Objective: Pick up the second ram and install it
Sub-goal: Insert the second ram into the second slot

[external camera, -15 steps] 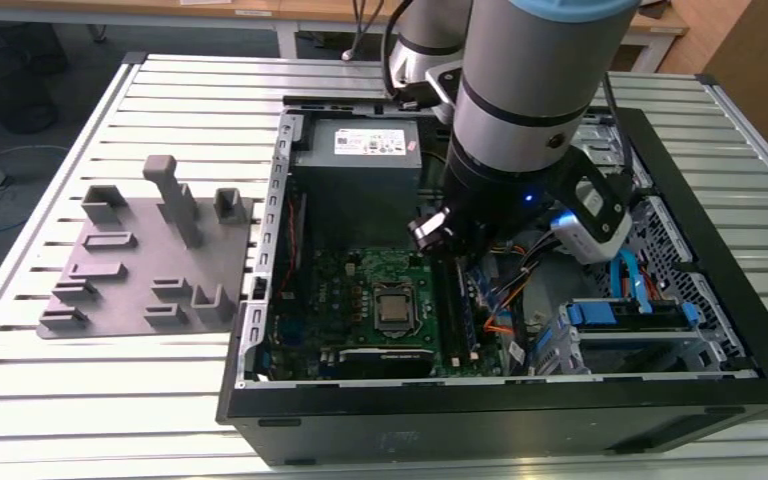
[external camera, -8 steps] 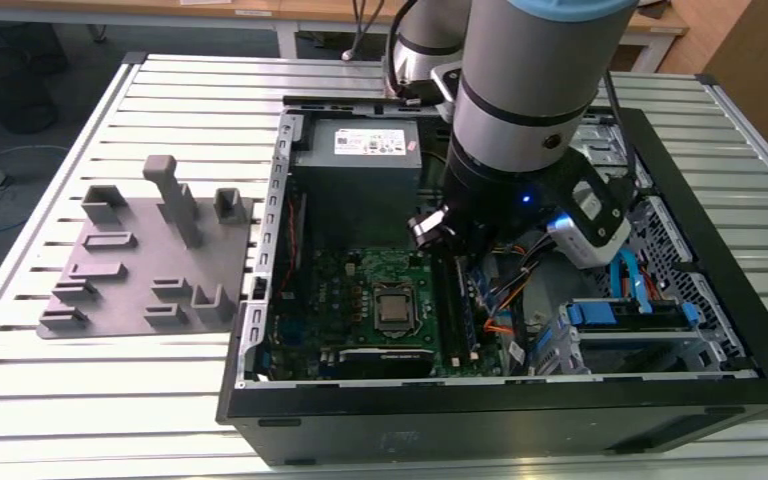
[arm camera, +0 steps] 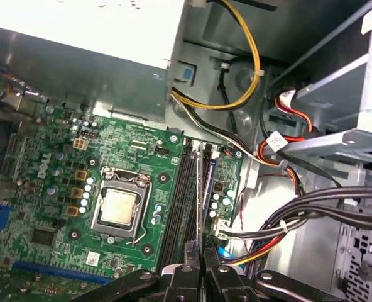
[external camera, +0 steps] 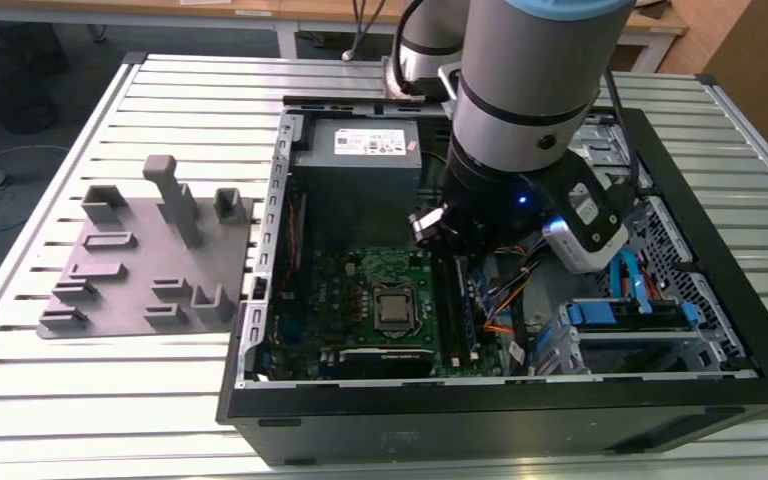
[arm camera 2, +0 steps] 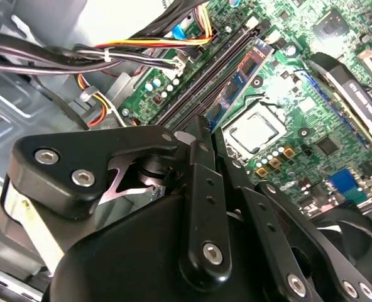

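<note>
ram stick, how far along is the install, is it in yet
Done: the ram stick is picked up and down inside the computer case. In hand: the end effector grips it on edge, in line with the black slots beside the processor socket. Left: seating it; whether it is pressed home cannot be told.

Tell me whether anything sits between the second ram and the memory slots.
Nothing visible does. In the first wrist view the second ram, held by the gripper, stands edge-on right along the black slots; the cables lie off to one side.
</note>
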Controlling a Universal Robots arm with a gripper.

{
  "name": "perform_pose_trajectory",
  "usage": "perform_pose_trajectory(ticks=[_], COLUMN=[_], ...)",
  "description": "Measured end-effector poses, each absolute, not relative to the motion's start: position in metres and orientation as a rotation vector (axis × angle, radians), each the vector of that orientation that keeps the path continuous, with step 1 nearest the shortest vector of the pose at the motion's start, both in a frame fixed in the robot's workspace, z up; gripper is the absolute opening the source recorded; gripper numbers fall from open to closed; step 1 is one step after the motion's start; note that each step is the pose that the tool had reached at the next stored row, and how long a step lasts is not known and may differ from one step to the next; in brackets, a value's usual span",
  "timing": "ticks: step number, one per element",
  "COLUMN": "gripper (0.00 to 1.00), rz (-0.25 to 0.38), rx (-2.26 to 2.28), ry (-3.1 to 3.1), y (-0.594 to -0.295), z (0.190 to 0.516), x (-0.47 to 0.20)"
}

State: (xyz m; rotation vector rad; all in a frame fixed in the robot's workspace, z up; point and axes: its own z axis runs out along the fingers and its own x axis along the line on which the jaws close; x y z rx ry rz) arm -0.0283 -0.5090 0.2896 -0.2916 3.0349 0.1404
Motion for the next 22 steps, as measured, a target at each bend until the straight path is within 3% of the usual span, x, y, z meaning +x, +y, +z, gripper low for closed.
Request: perform_pose_trajectory(ticks=[22], gripper=[0.14], rz=[0.124], rx=[0.033], ry=[3.04], y=[-0.509], z=[0.2895], x=[-0.0283])
